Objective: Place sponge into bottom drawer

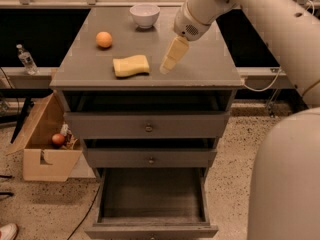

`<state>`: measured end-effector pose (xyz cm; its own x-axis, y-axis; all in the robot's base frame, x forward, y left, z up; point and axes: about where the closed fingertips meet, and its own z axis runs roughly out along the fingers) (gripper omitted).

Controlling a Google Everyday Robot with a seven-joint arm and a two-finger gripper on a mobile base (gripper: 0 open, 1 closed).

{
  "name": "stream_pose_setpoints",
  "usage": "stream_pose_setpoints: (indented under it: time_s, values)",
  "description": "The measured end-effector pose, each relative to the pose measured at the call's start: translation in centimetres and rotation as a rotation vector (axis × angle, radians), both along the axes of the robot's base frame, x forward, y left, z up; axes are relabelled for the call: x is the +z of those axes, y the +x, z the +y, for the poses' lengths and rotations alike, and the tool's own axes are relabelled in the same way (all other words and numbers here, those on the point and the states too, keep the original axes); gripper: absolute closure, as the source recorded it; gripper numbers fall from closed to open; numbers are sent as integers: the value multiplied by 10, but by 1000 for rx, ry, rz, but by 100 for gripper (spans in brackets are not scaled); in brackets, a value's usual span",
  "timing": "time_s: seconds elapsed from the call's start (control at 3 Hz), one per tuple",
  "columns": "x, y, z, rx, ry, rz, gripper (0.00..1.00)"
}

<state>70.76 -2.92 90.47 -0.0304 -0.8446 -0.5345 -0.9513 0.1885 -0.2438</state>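
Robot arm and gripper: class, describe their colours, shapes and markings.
The arm is smooth, cream-white rounded tubing, with a round speckled grille at the wrist. The gripper, over the cabinet top beside the sponge, is a pale yellowish, tapering wedge.

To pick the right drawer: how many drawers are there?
3, stacked: top drawer, middle drawer, bottom drawer pulled farthest out. None seems hidden. The gripper is beside the sponge.
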Motion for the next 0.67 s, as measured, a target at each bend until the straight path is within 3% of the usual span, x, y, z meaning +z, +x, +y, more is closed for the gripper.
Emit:
stream_pose_setpoints:
  time_s: [0.67]
  values:
    - [-19, 26, 40, 47, 2, 28, 0]
